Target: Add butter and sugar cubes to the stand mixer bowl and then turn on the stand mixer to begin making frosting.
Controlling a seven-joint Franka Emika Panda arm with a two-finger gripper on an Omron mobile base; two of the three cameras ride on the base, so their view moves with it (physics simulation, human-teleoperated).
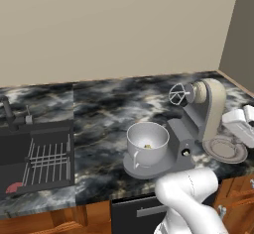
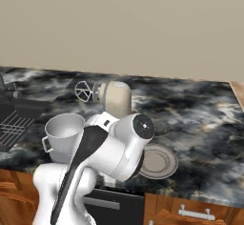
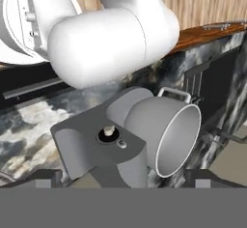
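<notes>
The stand mixer is seen with its beige head tilted back, wire whisk raised, on a dark grey base. The stand mixer bowl, light grey with a side handle, is seated on that base, just ahead of the end effector, whose jaws are spread wide and empty. A small pale lump is shown inside the bowl from the left base view. The bench is black-and-white marble beneath a beige wall. The knob is shown in the hand view.
</notes>
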